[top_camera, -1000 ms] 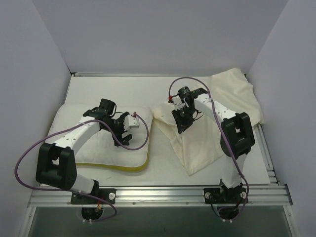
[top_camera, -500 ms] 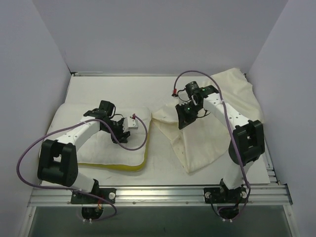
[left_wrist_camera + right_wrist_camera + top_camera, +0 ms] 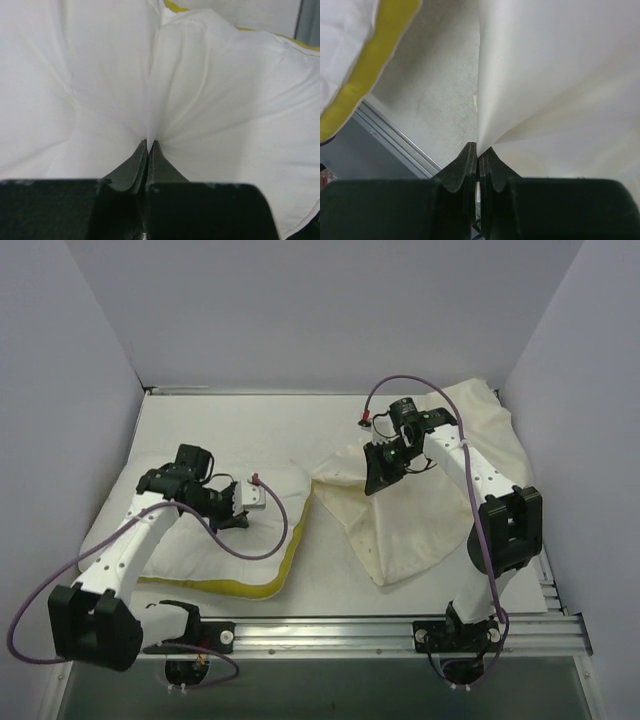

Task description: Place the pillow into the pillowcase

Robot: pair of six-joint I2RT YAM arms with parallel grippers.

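The pillow [image 3: 190, 545] lies on the left of the table, white and plump, with its yellow band [image 3: 275, 578] along the near right edge. My left gripper [image 3: 235, 520] pulls up on its top and is shut on a pinched fold of the pillow [image 3: 225, 90]; the jaws [image 3: 149, 142] meet at the crease. The cream pillowcase [image 3: 420, 525] sprawls wrinkled on the right. My right gripper [image 3: 372, 482] is shut on its left edge and holds that edge lifted off the table. In the right wrist view the thin pillowcase [image 3: 560, 75] rises from the closed tips [image 3: 479, 147].
A metal rail [image 3: 330, 625] runs along the table's near edge, also seen as a rail [image 3: 395, 140] under the right wrist. Purple cables [image 3: 265, 540] loop from both arms over the pillow and the pillowcase. Grey walls [image 3: 90, 390] close in the left, back and right sides.
The left gripper closed on the pillow's top and the arm drew back to the left, bunching the pillow. The right gripper moved up, lifting the pillowcase edge.
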